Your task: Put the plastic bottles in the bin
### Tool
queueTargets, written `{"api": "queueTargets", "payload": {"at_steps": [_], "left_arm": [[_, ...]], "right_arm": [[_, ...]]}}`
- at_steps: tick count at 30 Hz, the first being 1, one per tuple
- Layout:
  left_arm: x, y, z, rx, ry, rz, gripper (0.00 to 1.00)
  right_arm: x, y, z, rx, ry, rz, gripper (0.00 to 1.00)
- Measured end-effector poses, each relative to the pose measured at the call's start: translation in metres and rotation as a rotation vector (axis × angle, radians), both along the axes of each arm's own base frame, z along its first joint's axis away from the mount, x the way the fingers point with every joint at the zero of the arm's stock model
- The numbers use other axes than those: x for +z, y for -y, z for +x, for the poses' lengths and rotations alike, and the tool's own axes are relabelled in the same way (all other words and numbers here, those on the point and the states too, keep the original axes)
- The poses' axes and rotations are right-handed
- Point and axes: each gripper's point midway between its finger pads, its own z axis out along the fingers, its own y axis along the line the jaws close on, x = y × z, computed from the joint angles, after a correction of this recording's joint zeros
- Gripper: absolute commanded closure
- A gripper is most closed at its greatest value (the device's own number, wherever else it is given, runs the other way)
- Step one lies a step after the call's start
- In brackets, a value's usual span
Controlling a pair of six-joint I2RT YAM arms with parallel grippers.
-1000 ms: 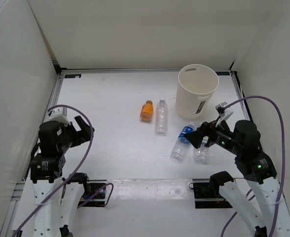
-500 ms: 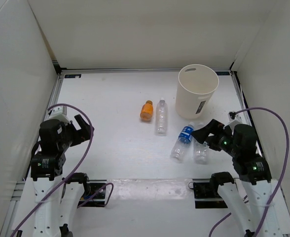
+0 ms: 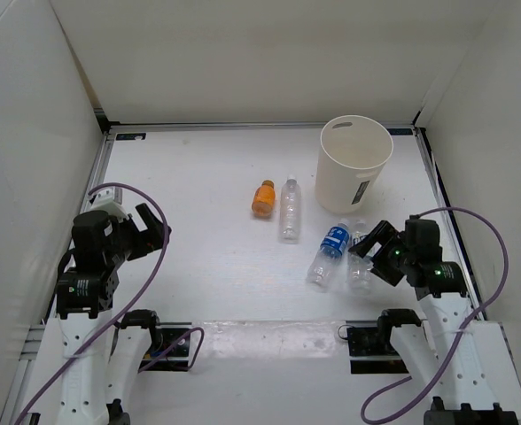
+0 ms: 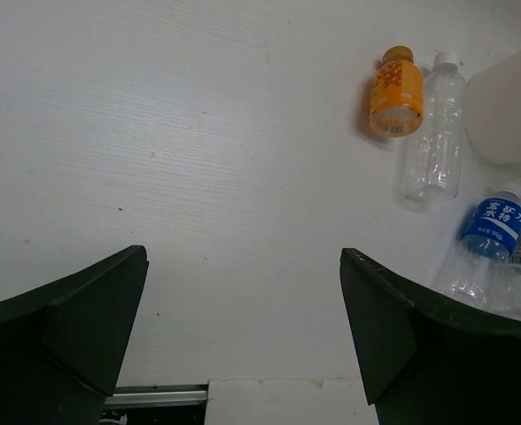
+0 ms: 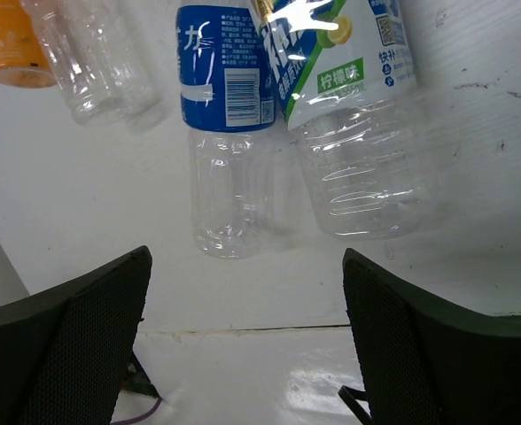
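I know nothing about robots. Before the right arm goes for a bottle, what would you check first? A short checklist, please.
1. Right gripper open: ok, jaws wide apart in the wrist view.
2. Aimed at one bottle only: cannot tell. The blue-labelled bottle and green-labelled bottle lie close side by side ahead of the jaws.
3. Nothing gripped: ok, neither jaw touches a bottle.
4. Bin upright, mouth open: ok.
5. Left gripper out of the way: ok, open, empty, far left.
6. Other bottles clear of the path: ok, the orange bottle and clear bottle lie further left.
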Motion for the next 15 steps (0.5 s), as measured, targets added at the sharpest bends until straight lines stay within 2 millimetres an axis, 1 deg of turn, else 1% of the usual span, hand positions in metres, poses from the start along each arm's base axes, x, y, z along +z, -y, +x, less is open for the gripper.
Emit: {"api": "queueTargets", "payload": {"at_steps": [4, 11, 15], "left_arm": [[0.000, 0.000, 0.000, 0.000, 0.001, 0.000, 0.00], [0.001, 0.000, 0.001, 0.000, 0.007, 0.000, 0.00], [0.001, 0.000, 0.001, 0.000, 0.007, 0.000, 0.00]], "right_arm": [[-0.010, 0.001, 0.001, -0.024, -0.051, -0.044, 0.10], [-0.039, 0.004, 0.006, -0.037, -0.247, -0.177, 0.10], [-0.049, 0.007, 0.010, -0.030, -0.342, -0.253, 0.10]]}}
